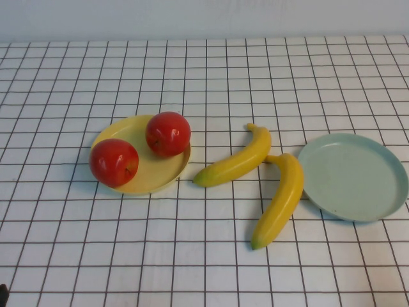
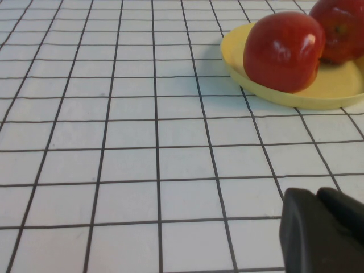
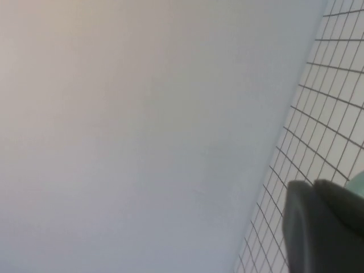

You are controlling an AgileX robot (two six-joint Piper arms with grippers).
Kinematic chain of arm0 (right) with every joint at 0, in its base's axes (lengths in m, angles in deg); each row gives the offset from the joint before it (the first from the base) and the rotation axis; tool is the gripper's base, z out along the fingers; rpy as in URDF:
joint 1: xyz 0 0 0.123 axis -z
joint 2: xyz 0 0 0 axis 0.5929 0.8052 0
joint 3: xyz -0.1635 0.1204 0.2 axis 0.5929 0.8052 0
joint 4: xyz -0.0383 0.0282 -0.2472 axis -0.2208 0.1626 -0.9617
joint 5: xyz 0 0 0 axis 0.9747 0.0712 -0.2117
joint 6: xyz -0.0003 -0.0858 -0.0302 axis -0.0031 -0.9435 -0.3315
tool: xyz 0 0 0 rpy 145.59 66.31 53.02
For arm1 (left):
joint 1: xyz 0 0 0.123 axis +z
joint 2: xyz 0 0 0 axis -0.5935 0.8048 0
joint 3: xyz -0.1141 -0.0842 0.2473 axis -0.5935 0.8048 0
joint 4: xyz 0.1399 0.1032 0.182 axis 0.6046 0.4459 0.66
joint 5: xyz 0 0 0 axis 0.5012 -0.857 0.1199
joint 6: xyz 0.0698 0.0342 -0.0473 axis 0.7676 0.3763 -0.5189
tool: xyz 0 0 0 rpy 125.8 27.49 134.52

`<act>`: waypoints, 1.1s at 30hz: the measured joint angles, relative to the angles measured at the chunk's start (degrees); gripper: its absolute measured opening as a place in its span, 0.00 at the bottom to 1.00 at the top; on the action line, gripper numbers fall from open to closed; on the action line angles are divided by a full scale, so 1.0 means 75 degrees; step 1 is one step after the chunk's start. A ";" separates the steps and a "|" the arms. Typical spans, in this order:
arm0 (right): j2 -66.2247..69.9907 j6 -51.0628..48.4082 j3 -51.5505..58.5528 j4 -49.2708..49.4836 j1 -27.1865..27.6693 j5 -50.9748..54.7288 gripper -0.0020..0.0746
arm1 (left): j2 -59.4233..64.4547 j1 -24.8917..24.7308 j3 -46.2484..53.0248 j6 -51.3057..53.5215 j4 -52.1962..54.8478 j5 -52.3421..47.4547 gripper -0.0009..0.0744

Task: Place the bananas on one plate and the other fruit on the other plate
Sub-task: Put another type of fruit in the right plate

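Observation:
Two red apples (image 1: 168,133) (image 1: 114,162) sit on the pale yellow plate (image 1: 148,184) at the left. Two yellow bananas (image 1: 235,164) (image 1: 280,199) lie on the cloth between the plates; the right one's upper end is beside the rim of the bare blue-green plate (image 1: 353,176). Neither arm reaches over the table in the high view. My left gripper (image 2: 315,196) is shut and empty, low over the cloth, well short of the yellow plate (image 2: 290,96) and its apples (image 2: 282,51) (image 2: 341,31). My right gripper (image 3: 311,185) is shut and empty, by a sliver of the blue-green plate (image 3: 358,185).
A white cloth with a black grid (image 1: 204,256) covers the whole table. A plain pale wall (image 1: 204,16) runs along the far edge and fills most of the right wrist view (image 3: 142,125). A dark bit shows at the near left corner (image 1: 3,294).

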 joint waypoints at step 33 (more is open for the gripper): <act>0.6903 -0.0226 -0.5029 -0.8618 0.0000 0.7893 0.01 | 0.0000 0.0000 0.0000 0.0000 -0.0029 0.0000 0.01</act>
